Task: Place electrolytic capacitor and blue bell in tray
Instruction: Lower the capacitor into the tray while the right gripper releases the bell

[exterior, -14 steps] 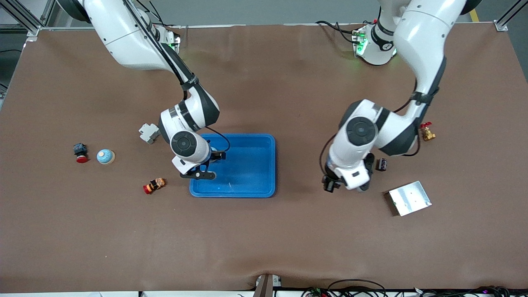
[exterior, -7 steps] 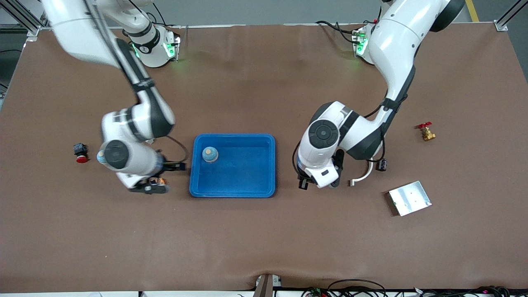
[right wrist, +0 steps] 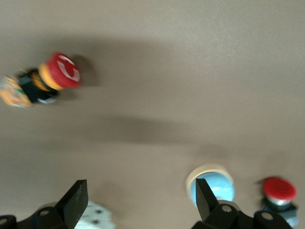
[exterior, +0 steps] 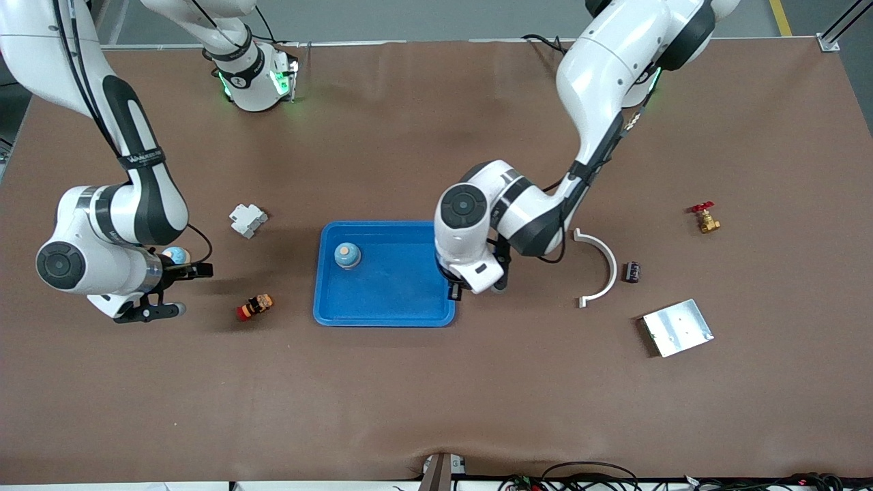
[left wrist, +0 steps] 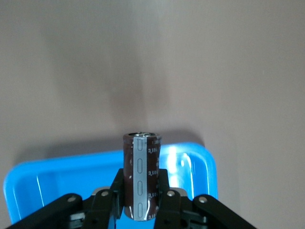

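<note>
**Capacitor carried to the tray's edge, one blue bell already inside**

While the left arm reaches in from its base, bending down at the elbow, we see its left pincer [left wrist: 141,210] closed on the electrolytic capacitor [left wrist: 141,176], a dark brown cylinder with a pale stripe. In the left wrist view its long axis runs straight out from between the fingers, with its metal end cap pointing away from the pincer. The pincer hangs over the rim of the tray [exterior: 409,307] at the end toward the left arm; in the front view the wrist hides the capacitor.

A blue bell [exterior: 347,255] sits upright in the tray, dome up, near the corner toward the right arm's end and farther from the front camera.

The right arm is folded low over the table [exterior: 436,395] at its own end. Its right pincer [right wrist: 140,202] is spread wide and holds nothing, and it hovers just beside a second blue bell [right wrist: 212,184] on the table, with a red push button [right wrist: 278,191] near that bell.

Half a second ago the left pincer was over bare table between the tray and a white curved bracket [exterior: 600,269]; it has since moved to the tray's rim. The right arm has swung away from the tray toward its own end.
</note>
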